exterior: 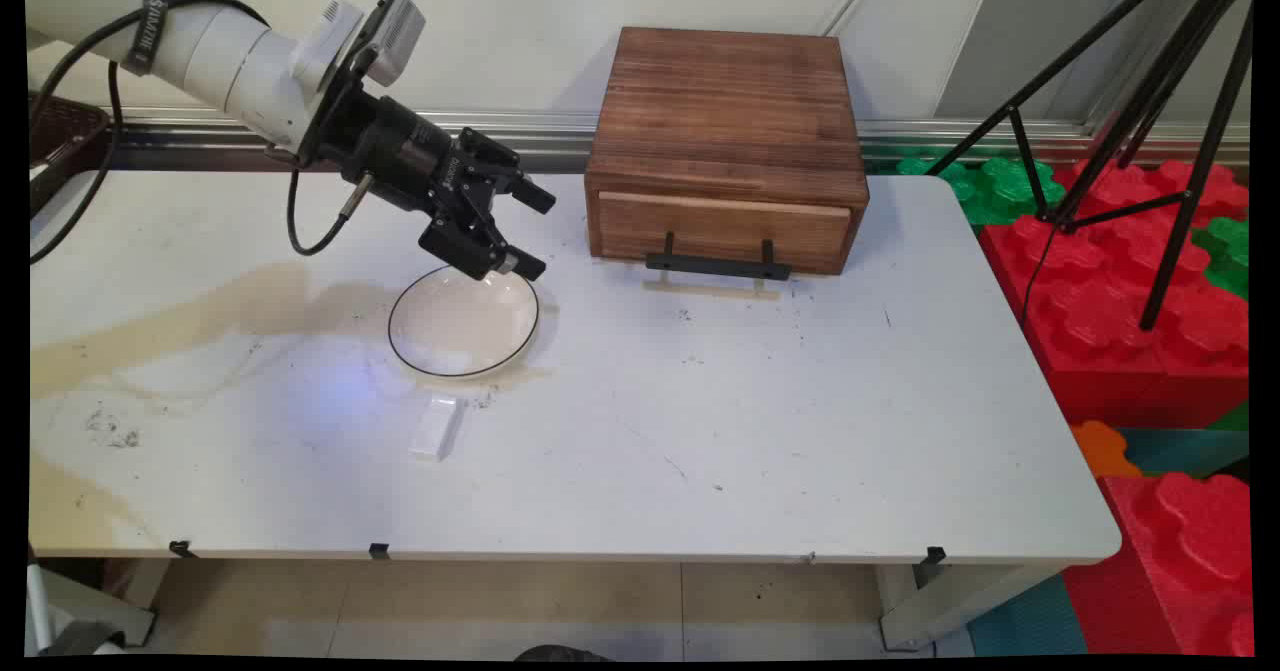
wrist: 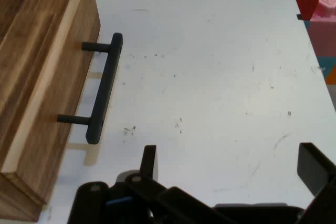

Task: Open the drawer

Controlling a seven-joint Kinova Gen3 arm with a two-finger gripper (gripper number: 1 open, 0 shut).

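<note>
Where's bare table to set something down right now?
Widest bare patch: right of the bowl, in front of the wooden drawer box, out to the table edge. Crowded near the bowl: gripper over its rim, small white block just in front.

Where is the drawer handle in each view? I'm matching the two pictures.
Main view: the handle is just right of centre in the upper half, on the box's front.
Hand view: the handle is at left, running top to bottom.
Shared landmark: the wooden box.
</note>
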